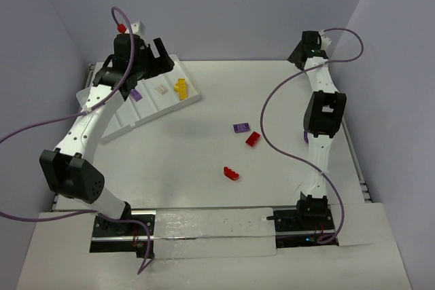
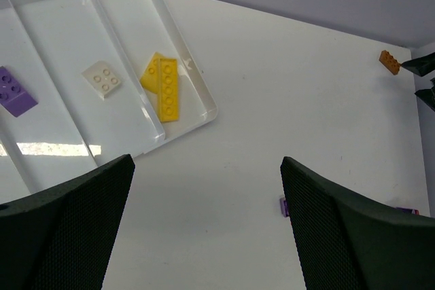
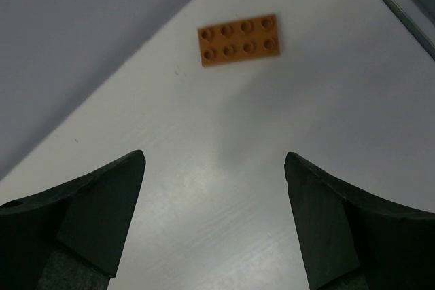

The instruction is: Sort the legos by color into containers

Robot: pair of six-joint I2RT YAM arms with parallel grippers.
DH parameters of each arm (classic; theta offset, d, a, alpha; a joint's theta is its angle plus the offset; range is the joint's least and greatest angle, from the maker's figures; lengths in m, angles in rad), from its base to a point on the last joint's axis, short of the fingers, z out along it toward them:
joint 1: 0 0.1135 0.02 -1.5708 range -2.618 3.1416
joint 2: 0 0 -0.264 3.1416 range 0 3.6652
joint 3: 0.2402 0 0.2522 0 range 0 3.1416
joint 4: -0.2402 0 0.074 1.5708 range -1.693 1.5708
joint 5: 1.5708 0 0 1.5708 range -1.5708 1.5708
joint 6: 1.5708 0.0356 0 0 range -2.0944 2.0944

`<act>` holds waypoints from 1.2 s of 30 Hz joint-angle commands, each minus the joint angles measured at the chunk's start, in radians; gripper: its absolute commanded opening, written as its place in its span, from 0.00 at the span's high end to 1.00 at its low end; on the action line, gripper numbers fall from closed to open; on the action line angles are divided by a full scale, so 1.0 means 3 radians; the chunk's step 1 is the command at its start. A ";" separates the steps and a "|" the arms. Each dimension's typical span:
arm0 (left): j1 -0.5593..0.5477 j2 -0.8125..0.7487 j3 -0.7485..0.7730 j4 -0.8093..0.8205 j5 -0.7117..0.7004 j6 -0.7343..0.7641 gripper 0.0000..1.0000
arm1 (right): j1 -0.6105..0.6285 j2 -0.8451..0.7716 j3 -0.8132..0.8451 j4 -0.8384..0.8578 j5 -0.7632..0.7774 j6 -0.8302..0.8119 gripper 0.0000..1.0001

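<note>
Where it lies, orange lego (image 3: 239, 39), eight studs

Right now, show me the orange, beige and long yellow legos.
orange lego (image 3: 239, 39): right wrist view, top centre.
beige lego (image 2: 102, 78): left wrist view, top centre.
long yellow lego (image 2: 168, 91): left wrist view, mid-length.

From above, the left arm (image 1: 102, 110) covers the end of the white tray (image 1: 153, 110) nearest the table's left edge, and part of a purple brick (image 1: 136, 94) in it. At the far right corner the right wrist (image 1: 309, 49) hides its own fingers and the table under them. A purple scrap (image 1: 306, 137) shows behind that arm: brick or cable, too small to tell. In the left wrist view a finger (image 2: 340, 236) hides most of a purple piece (image 2: 283, 206). There the tray runs off the left and top edges, and a dark tip (image 2: 423, 66) beside the orange brick (image 2: 389, 62) is cut by the right edge.
</note>
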State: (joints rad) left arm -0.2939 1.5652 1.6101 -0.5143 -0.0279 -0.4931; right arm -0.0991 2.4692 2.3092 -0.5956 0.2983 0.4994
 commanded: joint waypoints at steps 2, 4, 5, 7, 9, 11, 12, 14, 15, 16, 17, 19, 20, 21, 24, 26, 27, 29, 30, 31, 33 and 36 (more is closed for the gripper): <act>-0.0015 -0.0102 -0.0044 0.0208 -0.0210 0.0018 0.03 | -0.0044 0.0275 0.0416 0.0638 -0.0045 0.0189 0.10; -0.0012 -0.0073 -0.0032 0.0198 -0.0245 0.0019 0.04 | -0.0048 0.0346 0.0447 0.0784 -0.0061 0.0253 0.10; -0.0012 -0.0062 -0.0018 0.0193 -0.0268 0.0022 0.04 | -0.0048 0.0360 0.0444 0.0837 -0.0055 0.0283 0.10; -0.0012 -0.0034 -0.0007 0.0186 -0.0293 0.0030 0.04 | -0.0057 0.0388 0.0431 0.0937 -0.0064 0.0346 0.10; -0.0012 -0.0010 0.0004 0.0186 -0.0341 0.0037 0.04 | -0.0067 0.0436 0.0432 0.1036 -0.0078 0.0418 0.11; -0.0012 0.0022 0.0027 0.0178 -0.0380 0.0049 0.04 | -0.0076 0.0488 0.0438 0.1143 -0.0094 0.0502 0.11; -0.0012 0.0036 0.0033 0.0175 -0.0390 0.0053 0.04 | -0.0079 0.0511 0.0442 0.1193 -0.0085 0.0525 0.11; -0.0012 0.0054 0.0047 0.0184 -0.0412 0.0053 0.04 | -0.0079 0.0565 0.0462 0.1316 -0.0060 0.0571 0.12; -0.0012 0.0047 0.0029 0.0212 -0.0421 0.0053 0.04 | -0.0079 0.0599 0.0494 0.1352 -0.0044 0.0579 0.12; -0.0012 0.0041 -0.0003 0.0240 -0.0436 0.0050 0.04 | -0.0079 0.0626 0.0517 0.1396 -0.0035 0.0583 0.12; -0.0012 0.0039 -0.0030 0.0281 -0.0444 0.0053 0.03 | -0.0079 0.0649 0.0538 0.1429 -0.0029 0.0592 0.13; -0.0012 0.0054 -0.0093 0.0353 -0.0444 0.0073 0.03 | -0.0083 0.0681 0.0565 0.1492 -0.0018 0.0605 0.13; -0.0012 0.0074 -0.0100 0.0378 -0.0449 0.0079 0.03 | -0.0084 0.0686 0.0566 0.1518 -0.0013 0.0606 0.13; -0.0012 0.0075 -0.0091 0.0380 -0.0444 0.0079 0.03 | -0.0088 0.0687 0.0566 0.1539 -0.0013 0.0615 0.13; -0.0012 0.0254 0.0068 0.0270 -0.0385 0.0094 0.03 | -0.0122 0.0751 0.0640 0.1492 -0.0054 0.0746 0.14; -0.0012 0.0307 0.0124 0.0237 -0.0370 0.0094 0.03 | -0.0142 0.0764 0.0650 0.1438 -0.0043 0.0823 0.16; -0.0012 0.0333 0.0140 0.0239 -0.0362 0.0097 0.03 | -0.0148 0.0774 0.0665 0.1410 -0.0026 0.0861 0.16; -0.0012 0.0345 0.0145 0.0270 -0.0348 0.0099 0.03 | -0.0160 0.0788 0.0687 0.1365 0.0016 0.0919 0.17; -0.0012 0.0357 0.0153 0.0276 -0.0331 0.0103 0.03 | -0.0164 0.0793 0.0696 0.1338 0.0022 0.0953 0.17; -0.0012 0.0361 0.0159 0.0278 -0.0326 0.0108 0.03 | -0.0169 0.0798 0.0699 0.1313 0.0023 0.0989 0.17; -0.0012 0.0378 0.0194 0.0265 -0.0305 0.0121 0.03 | -0.0202 0.0805 0.0701 0.1236 -0.0014 0.1066 0.18; -0.0012 0.0400 0.0241 0.0247 -0.0294 0.0142 0.03 | -0.0237 0.0827 0.0678 0.1170 -0.0109 0.1188 0.19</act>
State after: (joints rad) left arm -0.2939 1.6875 1.6116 -0.4637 -0.1339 -0.4753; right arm -0.1482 2.6839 2.4741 -0.2247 0.2710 0.7882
